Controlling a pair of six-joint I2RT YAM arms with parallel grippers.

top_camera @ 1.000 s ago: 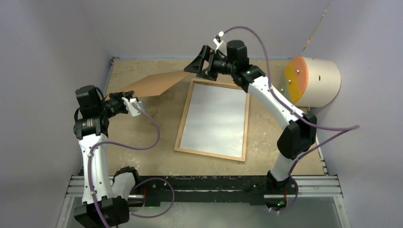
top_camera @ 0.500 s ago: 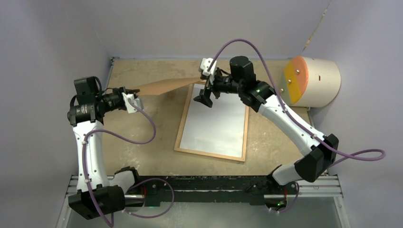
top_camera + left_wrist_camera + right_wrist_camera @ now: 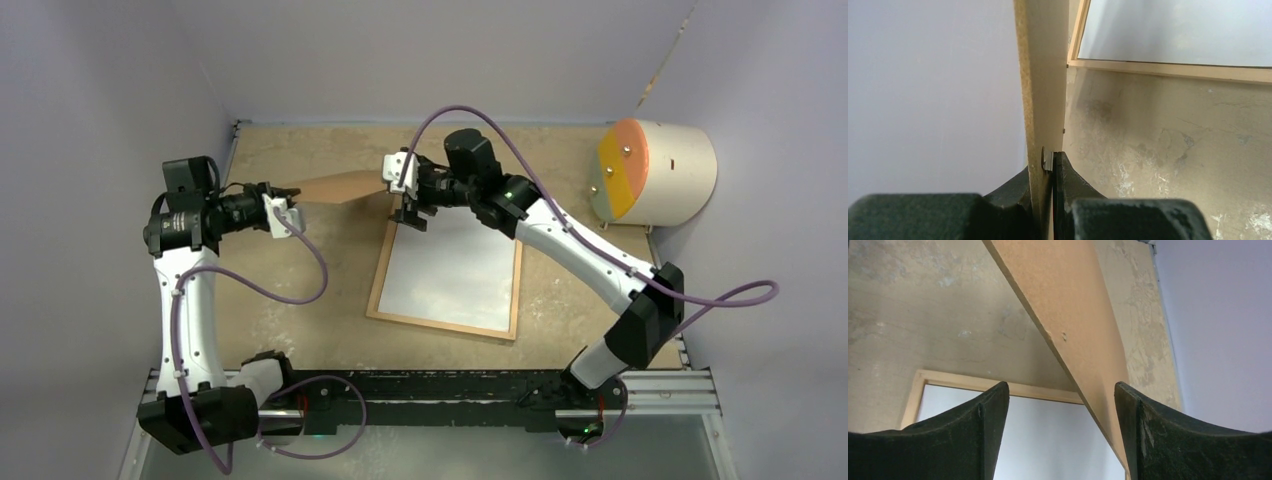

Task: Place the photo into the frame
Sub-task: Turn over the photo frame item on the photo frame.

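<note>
The frame (image 3: 441, 326) lies flat mid-table, thin light-orange strips around a plain white inside; it also shows in the left wrist view (image 3: 1168, 70) and the right wrist view (image 3: 948, 380). No printed photo with people shows in any view. My left gripper (image 3: 283, 192) is shut on the left end of the brown backing board (image 3: 340, 186) and holds it in the air, nearly edge-on (image 3: 1043, 75). My right gripper (image 3: 412, 218) is open over the frame's far left corner. The board's other end (image 3: 1073, 310) passes between its jaws, close to the right finger.
A large cream cylinder with an orange and yellow face (image 3: 660, 170) stands at the back right corner. Grey walls close in the table at left, back and right. The metal rail with the arm bases (image 3: 430, 390) runs along the near edge.
My right gripper has swung left and down from behind the frame to its far left corner, next to the board's end. The board has turned more edge-on. My left gripper keeps its hold.
</note>
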